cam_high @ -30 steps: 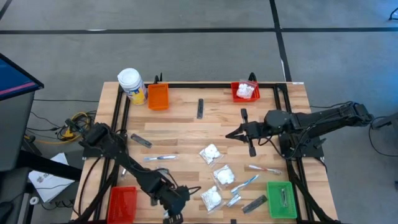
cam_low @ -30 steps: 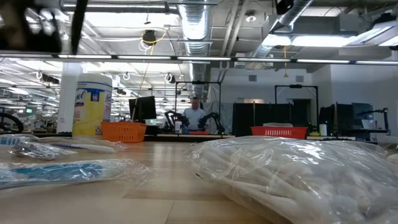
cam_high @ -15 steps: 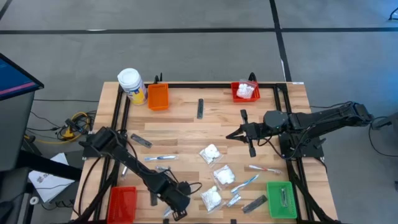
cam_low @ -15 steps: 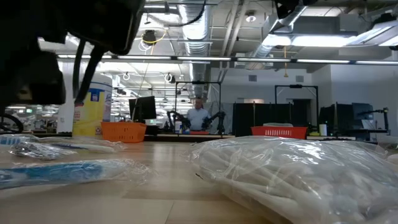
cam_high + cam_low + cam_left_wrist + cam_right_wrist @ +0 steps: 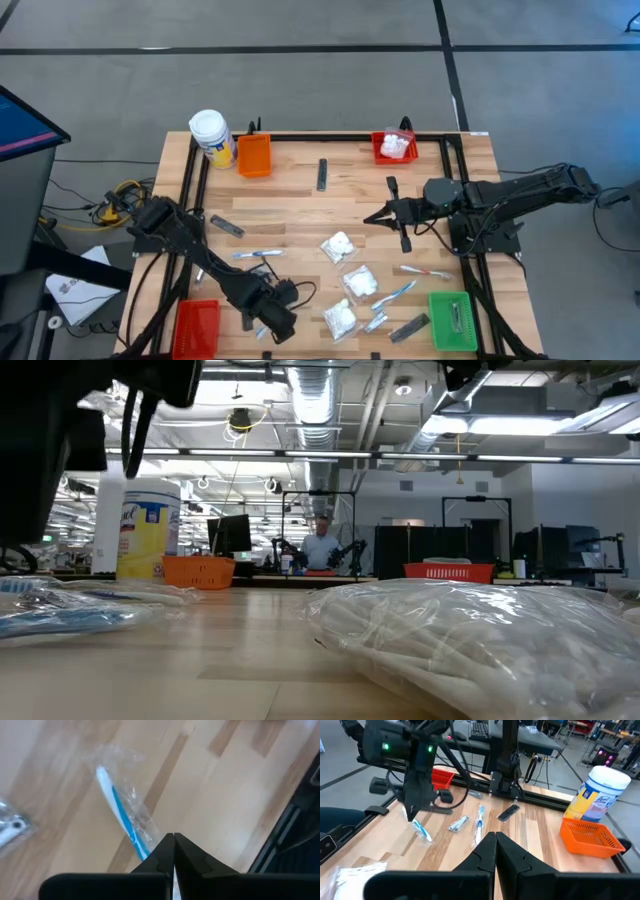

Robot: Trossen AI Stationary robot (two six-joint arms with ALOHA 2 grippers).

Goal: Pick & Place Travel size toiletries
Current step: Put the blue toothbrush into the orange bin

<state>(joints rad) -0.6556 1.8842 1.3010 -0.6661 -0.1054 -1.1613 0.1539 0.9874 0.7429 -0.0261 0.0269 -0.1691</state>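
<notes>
The left gripper (image 5: 173, 840) is closed and empty above a wrapped white-blue toothbrush (image 5: 122, 812), which lies on the front of the wooden table (image 5: 300, 200), near the red bin (image 5: 197, 325) at the front left corner. In the right wrist view the same toothbrush (image 5: 421, 830) lies on the table under the left arm. The right gripper (image 5: 372, 216) hovers over the middle of the table with its fingers pressed together and nothing between them.

On the table lie three white puffy packets (image 5: 340, 246) in a loose column right of centre, with a fourth in the red bin (image 5: 394, 147) at the back right. Three more wrapped toothbrushes rest on the wood: one (image 5: 255, 254) left of centre, one (image 5: 424, 270) and one (image 5: 397, 292) right of the packets. Four dark grey flat bars are out: one (image 5: 322, 174) at the back centre, one (image 5: 227, 226) on the left, one (image 5: 409, 327) at the front beside the green bin (image 5: 452, 320), one (image 5: 392, 185) beside the front left red bin. A small silvery sachet (image 5: 377, 321) lies at the front by the packets.

An orange bin (image 5: 253, 155) and a white-capped yellow jar (image 5: 211, 137) stand at the back left.
</notes>
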